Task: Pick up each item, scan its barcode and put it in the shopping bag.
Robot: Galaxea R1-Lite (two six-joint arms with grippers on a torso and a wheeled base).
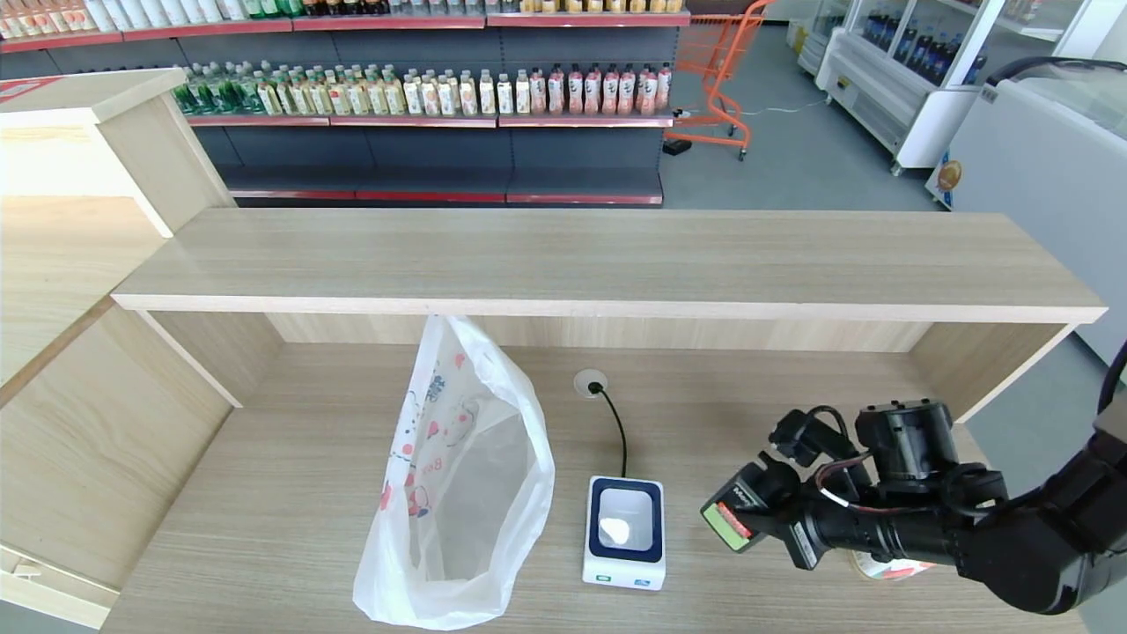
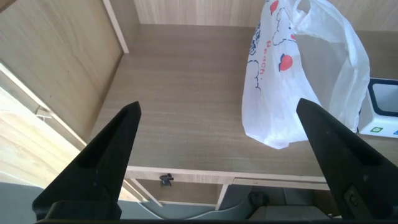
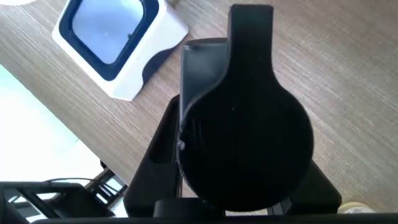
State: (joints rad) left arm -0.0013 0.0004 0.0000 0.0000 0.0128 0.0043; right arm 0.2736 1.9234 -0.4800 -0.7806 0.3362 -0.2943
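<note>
Shop checkout setup: a light wood counter (image 1: pixel 264 493) with a raised ledge (image 1: pixel 607 260) along the back. Behind that are shelves of drink bottles (image 1: pixel 423 92), an orange cart (image 1: pixel 726 79) and some chest freezers (image 1: pixel 1039 141) off to the right. The white plastic shopping bag (image 1: pixel 458 493) is standing up with its mouth open, roughly mid-counter and a bit left. The little white-and-blue scanner (image 1: pixel 623 531) sits just beside it on the right, window facing up, with its black cable (image 1: pixel 616 431) running back to a hole in the counter. The right gripper (image 1: pixel 768 502) is clamped on a black item (image 1: pixel 729 524) with a red and green label on the end. It's held above the counter near the scanner's right side, not touching it. From the right wrist camera the black item (image 3: pixel 245 130) blocks most of the fingers, with the scanner (image 3: pixel 118 46) off to one side. There's also something round (image 1: pixel 880 568) on the counter, mostly hidden under the right arm, so it's hard to say what it is. The left gripper (image 2: pixel 217 109) hangs over the counter's left front area with its fingers (image 2: pixel 118 143) spread wide and nothing between them, and the bag (image 2: pixel 298 74) is near it.
</note>
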